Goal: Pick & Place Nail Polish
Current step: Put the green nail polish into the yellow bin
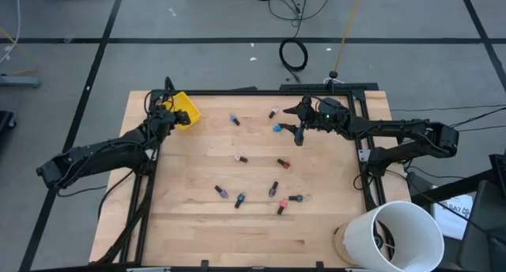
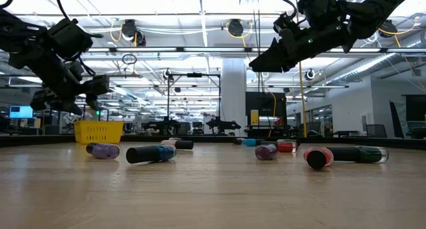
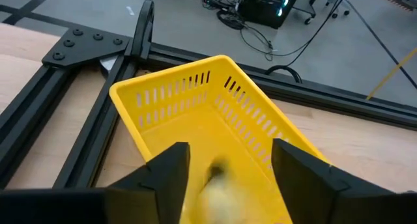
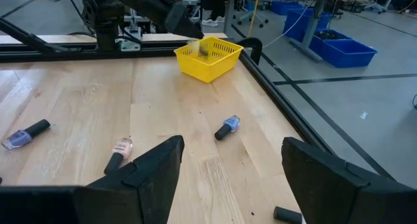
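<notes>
Nail polish bottles [image 1: 239, 198] lie scattered on their sides across the middle of the wooden table [image 1: 198, 232] in the high view, so you've got plenty left to collect. Blue one [image 1: 277, 128] sits just beside your right gripper [image 1: 300, 135], upper centre of the frame; a pink one [image 1: 273, 112] lies just above it. More sit lower centre, well apart from both arms.

Your left gripper [image 3: 228, 168] hangs over the yellow bin [image 1: 186, 110] at the upper left of the table. Its fingers are spread apart in the left wrist view, with a pale blurred shape [image 3: 218, 185] between them over the bin floor. It may be a bottle dropping, but it's too blurred to be sure. Judged from that, you're at the release step: the bin is the drop spot, so the arm is parked right above it.

Your right gripper [image 4: 231, 162] is raised off the table, fingers wide open and empty. Its wrist view looks across at a blue bottle [image 4: 227, 127] and a pale pink one [image 4: 118, 151], likely lined up as the next pick.

Bottles lying flat may roll when nudged, so close across the body, not the cap.
</notes>
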